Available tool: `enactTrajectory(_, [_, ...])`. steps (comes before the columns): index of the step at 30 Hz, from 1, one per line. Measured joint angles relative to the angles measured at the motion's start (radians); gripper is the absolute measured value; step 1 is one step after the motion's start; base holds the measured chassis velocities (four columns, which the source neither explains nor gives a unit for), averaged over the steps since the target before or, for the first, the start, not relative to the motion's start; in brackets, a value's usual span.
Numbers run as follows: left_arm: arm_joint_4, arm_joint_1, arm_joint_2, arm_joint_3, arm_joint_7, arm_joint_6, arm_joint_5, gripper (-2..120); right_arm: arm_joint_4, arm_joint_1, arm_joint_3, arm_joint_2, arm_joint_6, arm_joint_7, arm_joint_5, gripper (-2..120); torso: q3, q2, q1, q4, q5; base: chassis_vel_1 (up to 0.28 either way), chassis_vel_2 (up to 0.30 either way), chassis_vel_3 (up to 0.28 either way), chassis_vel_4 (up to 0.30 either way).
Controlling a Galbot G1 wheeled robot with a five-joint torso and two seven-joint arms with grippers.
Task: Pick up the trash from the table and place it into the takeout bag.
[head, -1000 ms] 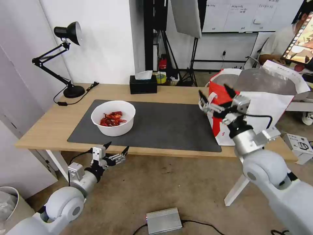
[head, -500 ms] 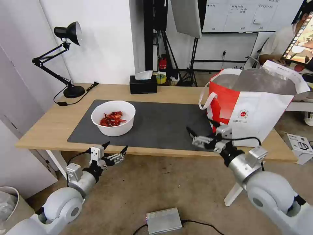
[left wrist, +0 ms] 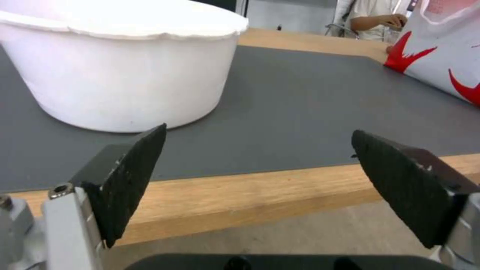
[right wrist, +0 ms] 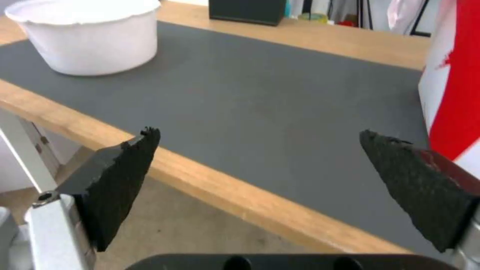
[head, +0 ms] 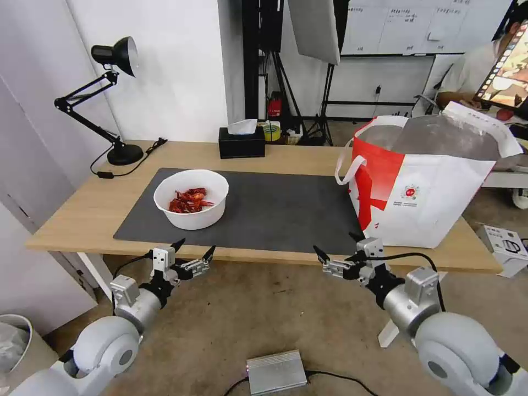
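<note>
A white round bowl (head: 191,198) holding red crayfish shells is the trash on the dark grey mat (head: 275,209) of the light wood table (head: 88,209). The bowl (left wrist: 120,63) looms close in the left wrist view and sits farther off, bowl (right wrist: 87,35), in the right wrist view. The white and red takeout bag (head: 423,181) stands open at the table's right end, foil lining showing. My left gripper (head: 194,249) hangs open just above the front edge, before the bowl. My right gripper (head: 336,250) is open and empty at the front edge, left of the bag.
A black desk lamp (head: 113,99) stands at the table's back left and a black tissue box (head: 241,142) at the back middle. A silver box (head: 276,372) with a cable lies on the floor. A tripod and stands fill the room behind.
My right arm has come down from beside the bag's handle to the table's front edge, its gripper open throughout. The left arm has barely moved.
</note>
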Motion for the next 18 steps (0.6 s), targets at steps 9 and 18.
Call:
enactTrajectory(9, [0.004,0.006,0.01,-0.01,0.016,0.0,0.0,100,0.01,-0.054,-0.004,0.023,0.032,0.041,-0.016,100,0.0,0.0,0.0,0.0,0.0,0.0,0.0,0.0,0.0])
enactTrajectory(18, [0.004,0.002,0.013,-0.015,0.018,-0.001,-0.027,100,-0.002,-0.091,-0.004,0.044,0.077,0.046,-0.06,100,0.0,0.0,0.0,0.0,0.0,0.0,0.0,0.0,0.0])
